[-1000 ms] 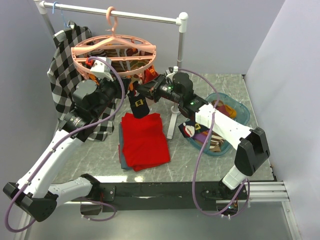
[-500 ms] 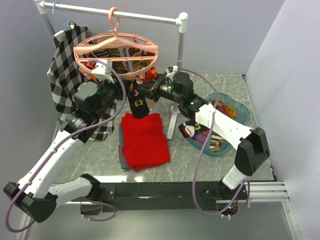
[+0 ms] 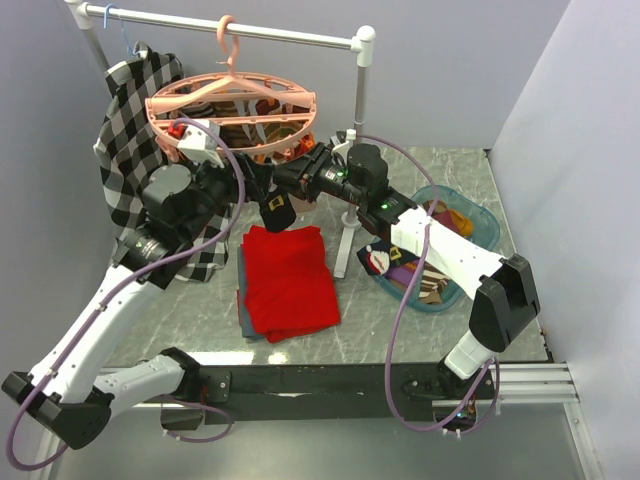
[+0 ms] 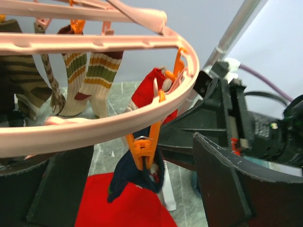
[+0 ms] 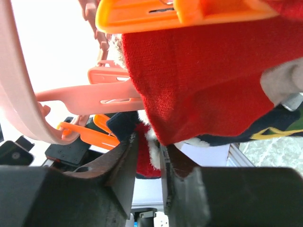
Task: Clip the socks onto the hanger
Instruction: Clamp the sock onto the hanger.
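Hanger ring (image 4: 94, 128), dangling clips (image 4: 144, 149) and socks (image 4: 102, 75) overhead; free air above red cloth (image 3: 290, 280).

You work on a grey marbled surface (image 3: 460, 165) enclosed by three plain pale panels: the back wall (image 3: 440, 70), left wall (image 3: 40, 120) and right wall (image 3: 580, 150). A white metal rail stand (image 3: 290, 35) rises at the rear. A black bar (image 3: 320, 380) borders the near edge. Lighting is even.

Two hangers (image 4: 94, 42), one checked shirt (image 3: 125, 130), one folded red cloth (image 3: 288, 280), one white rail (image 3: 280, 34) and one blue tub (image 3: 452, 191); perhaps five socks (image 4: 102, 78) hang clipped, others unclear.
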`<state>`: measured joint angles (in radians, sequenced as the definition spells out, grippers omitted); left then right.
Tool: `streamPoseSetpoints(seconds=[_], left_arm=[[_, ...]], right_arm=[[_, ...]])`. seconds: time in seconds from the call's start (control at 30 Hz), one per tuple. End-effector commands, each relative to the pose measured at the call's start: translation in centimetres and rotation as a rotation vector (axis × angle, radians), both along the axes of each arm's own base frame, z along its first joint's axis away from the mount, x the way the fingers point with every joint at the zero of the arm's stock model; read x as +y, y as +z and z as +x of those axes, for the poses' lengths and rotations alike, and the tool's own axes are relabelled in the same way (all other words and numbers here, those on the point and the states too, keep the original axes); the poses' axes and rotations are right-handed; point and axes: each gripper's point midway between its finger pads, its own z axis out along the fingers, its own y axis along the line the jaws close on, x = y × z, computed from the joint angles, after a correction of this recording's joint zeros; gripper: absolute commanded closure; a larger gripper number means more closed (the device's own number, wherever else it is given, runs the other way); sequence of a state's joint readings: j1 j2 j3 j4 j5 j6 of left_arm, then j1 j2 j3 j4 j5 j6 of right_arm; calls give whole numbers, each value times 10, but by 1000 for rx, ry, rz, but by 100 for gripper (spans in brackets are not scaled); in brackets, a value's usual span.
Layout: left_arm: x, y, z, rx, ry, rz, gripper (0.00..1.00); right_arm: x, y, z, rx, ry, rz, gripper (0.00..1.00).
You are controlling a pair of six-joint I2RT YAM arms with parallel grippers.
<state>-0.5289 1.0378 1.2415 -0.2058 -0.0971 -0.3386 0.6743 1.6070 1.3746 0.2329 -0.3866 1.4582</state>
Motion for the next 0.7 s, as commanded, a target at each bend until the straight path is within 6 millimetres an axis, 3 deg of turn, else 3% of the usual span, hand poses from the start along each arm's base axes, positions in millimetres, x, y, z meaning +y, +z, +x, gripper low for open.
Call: streamPoseSetpoints(seconds=[0.0,0.3,0.67], left_arm=[[16,39,-17,-38,38,-74,12],[21,40,-32,12,31,-93,13],[35,36,-26,36,91,-83,19]], right_arm=[[-13,39,0,-124,-30,42,66],[-20,37,3,-190,-53,-26,58],[-25,39,2,-310,-63,-144,48]])
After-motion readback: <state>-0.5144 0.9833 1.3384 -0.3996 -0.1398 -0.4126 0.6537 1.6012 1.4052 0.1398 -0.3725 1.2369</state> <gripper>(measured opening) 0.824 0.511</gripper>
